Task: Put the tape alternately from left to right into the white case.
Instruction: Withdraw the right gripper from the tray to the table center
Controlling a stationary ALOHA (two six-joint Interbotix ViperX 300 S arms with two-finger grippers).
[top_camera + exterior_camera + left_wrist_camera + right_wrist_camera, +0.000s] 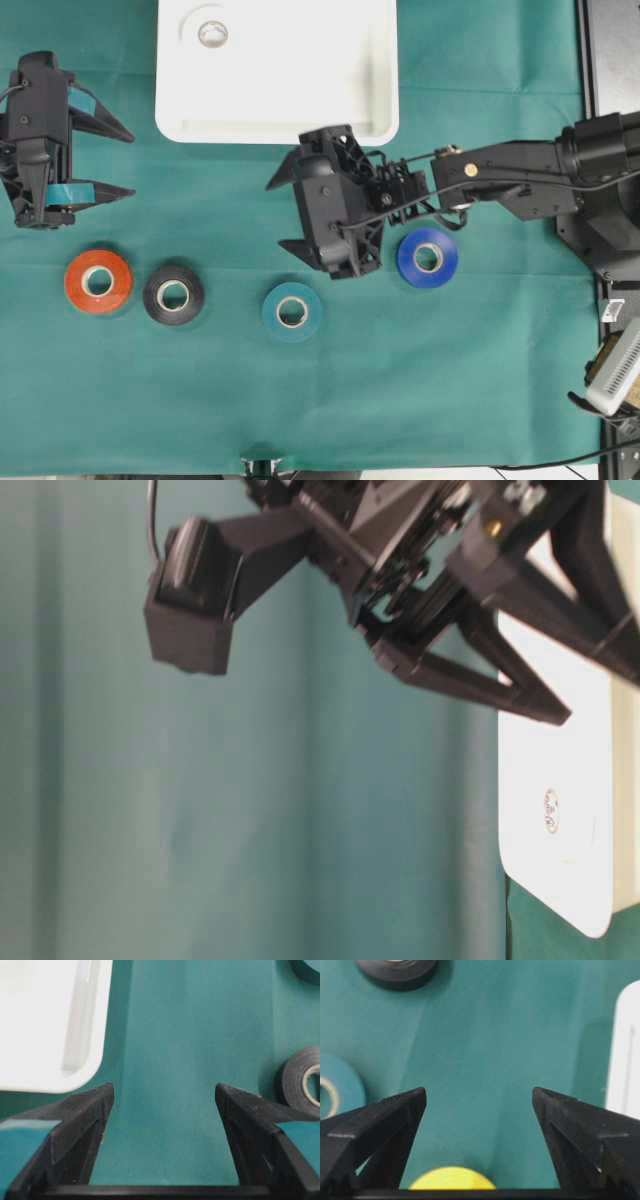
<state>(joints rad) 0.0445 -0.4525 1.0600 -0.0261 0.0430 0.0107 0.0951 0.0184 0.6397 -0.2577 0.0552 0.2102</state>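
Surface [480,380]: one, covered in teal-green cloth, filling most of the overhead view.

White case [300,90]: one, top centre of the overhead view, open side up on the cloth. Also seen at the right edge of the table-level view [570,810], the upper left of the left wrist view [45,1025] and the right edge of the right wrist view [627,1050].

Arms: two. Right arm [530,175] reaching in from the right edge to mid-frame. Left arm visible at the left edge only.

Hands: two. Right hand [282,213] just below the case's lower rim, jaws spread wide, nothing between them. Left hand [120,162] at the left edge, jaws likewise wide apart, clamping nothing.

Tape rolls counted: six.
- White roll [212,34]: one, inside the case, upper left corner.
- Blue roll [428,257]: one, on the cloth right of centre, beside the right arm.
- Teal roll [291,312]: one, below centre.
- Black roll [173,294]: one, lower left, just beside the orange-red roll.
- Orange-red roll [98,281]: one, leftmost in the row.
- Yellow roll [452,1179]: one, seen only at the bottom edge of the right wrist view, between the jaws' bases; hidden under the right hand in the overhead view.

Five rolls outside the case, one inside.
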